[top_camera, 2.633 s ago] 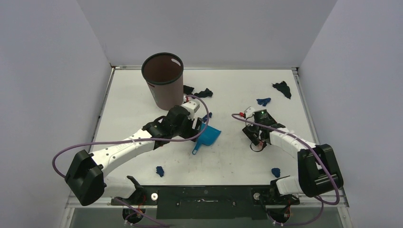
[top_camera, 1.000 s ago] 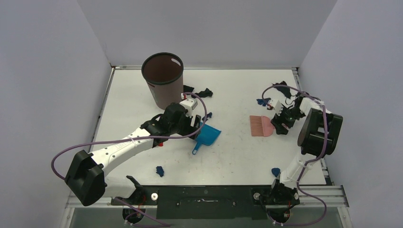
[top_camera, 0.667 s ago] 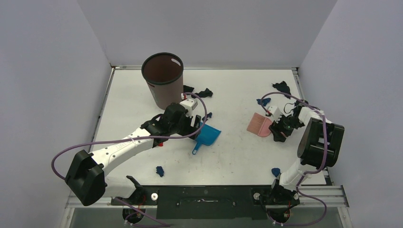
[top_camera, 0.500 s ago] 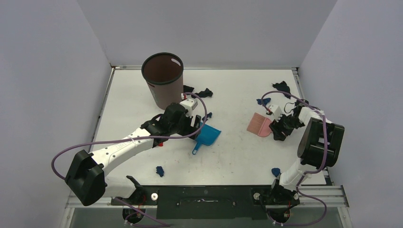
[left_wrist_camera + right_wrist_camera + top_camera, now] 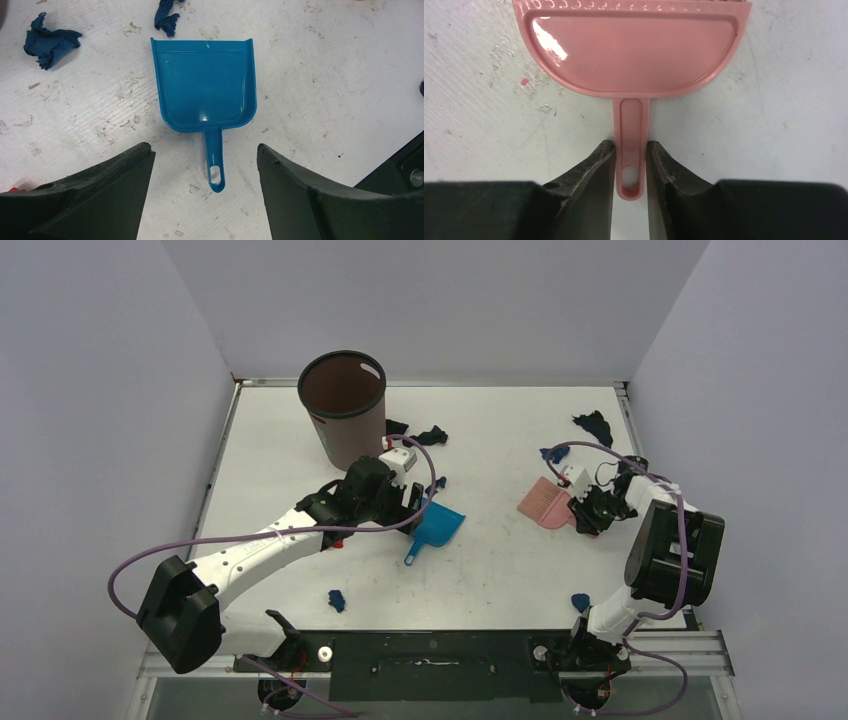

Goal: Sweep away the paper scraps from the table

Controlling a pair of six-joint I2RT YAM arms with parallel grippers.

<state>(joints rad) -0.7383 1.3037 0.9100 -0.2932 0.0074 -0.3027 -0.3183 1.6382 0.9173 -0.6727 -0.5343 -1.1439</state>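
Observation:
Several dark blue and black paper scraps lie on the white table [image 5: 500, 570]: one at the far right [image 5: 598, 426], one beside it [image 5: 553, 453], a pair to the right of the bin [image 5: 432, 435], and two near the front [image 5: 336, 599] [image 5: 580, 601]. My right gripper [image 5: 630, 150] [image 5: 582, 508] is shut on the thin handle of the pink hand brush [image 5: 634, 50] [image 5: 543, 503], which lies flat on the table. My left gripper [image 5: 203, 150] [image 5: 418, 498] hangs open above the handle of the blue dustpan [image 5: 205, 85] [image 5: 440, 524], not touching it. Two scraps [image 5: 50, 40] [image 5: 167, 15] lie beyond the dustpan.
A tall brown bin [image 5: 345, 410] stands at the back left, just behind my left arm. The table's metal rim [image 5: 630, 430] runs close along the right side, near my right arm. White walls enclose three sides.
My right gripper came down around the brush handle and closed on it; the brush shifted slightly to the left. The left arm and the dustpan have not moved.

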